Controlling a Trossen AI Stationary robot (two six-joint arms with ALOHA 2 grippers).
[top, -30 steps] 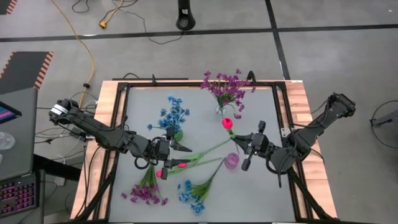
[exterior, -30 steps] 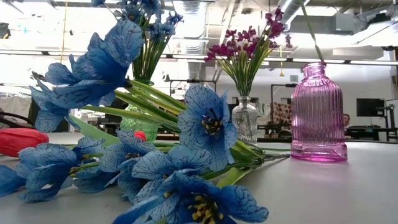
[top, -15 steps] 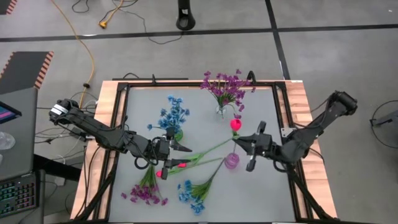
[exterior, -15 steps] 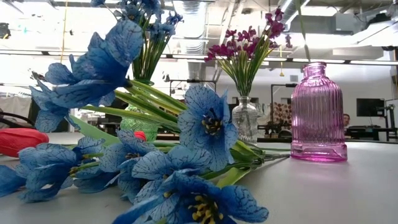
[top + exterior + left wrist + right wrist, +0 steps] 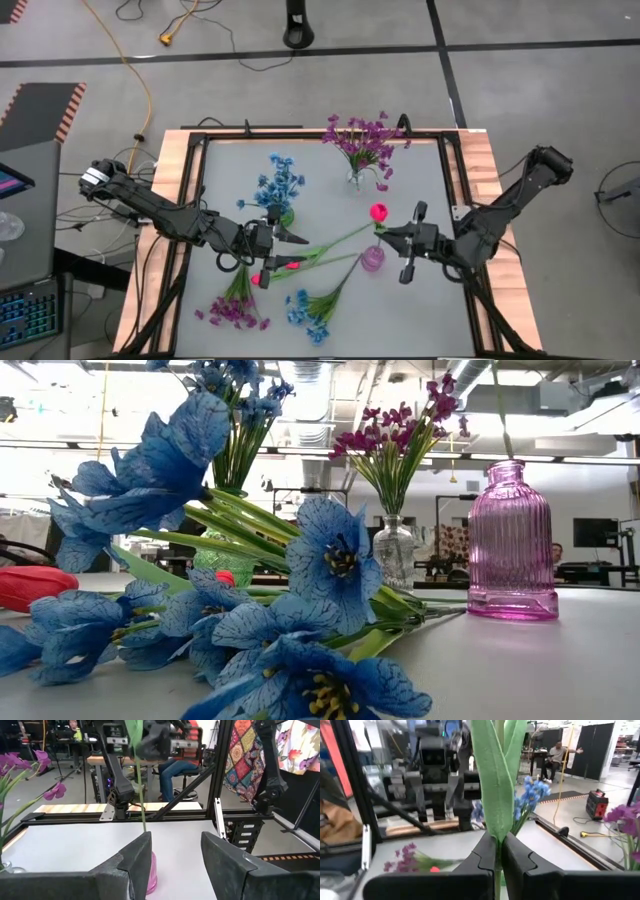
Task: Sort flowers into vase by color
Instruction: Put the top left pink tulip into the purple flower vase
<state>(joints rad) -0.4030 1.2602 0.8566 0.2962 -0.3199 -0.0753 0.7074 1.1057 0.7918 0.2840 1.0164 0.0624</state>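
Note:
A pink-red tulip (image 5: 379, 212) on a green stem (image 5: 140, 795) stands with its lower end in the mouth of the pink vase (image 5: 372, 258), held by my right gripper (image 5: 386, 232), which is shut on the stem above the vase. My left gripper (image 5: 292, 237) waits open, to the vase's left, touching nothing. Blue flowers stand in the green vase (image 5: 280, 192). Purple ones fill the clear vase (image 5: 358, 150). Two pink-red tulips (image 5: 272, 272), a purple sprig (image 5: 235, 308) and a blue sprig (image 5: 310, 310) lie on the table. My right gripper pinches the tulip's stem (image 5: 496, 834) between its two fingers, just below the long green leaves. The fingers come level from the table's right side and lie across the stem. The stem stands nearly upright, its lower end in the pink vase's mouth (image 5: 507, 464).
A black frame and wooden border (image 5: 470, 180) ring the grey table top. The lying flowers crowd the near left part of the table, between my left gripper and the near edge. Bare table top shows right of the pink vase (image 5: 600, 650).
My right gripper has gone a little toward the table's near edge and down, turning at the wrist. The tulip's head has moved with it toward the pink vase, and the stem stands more upright there. My left gripper has kept still.

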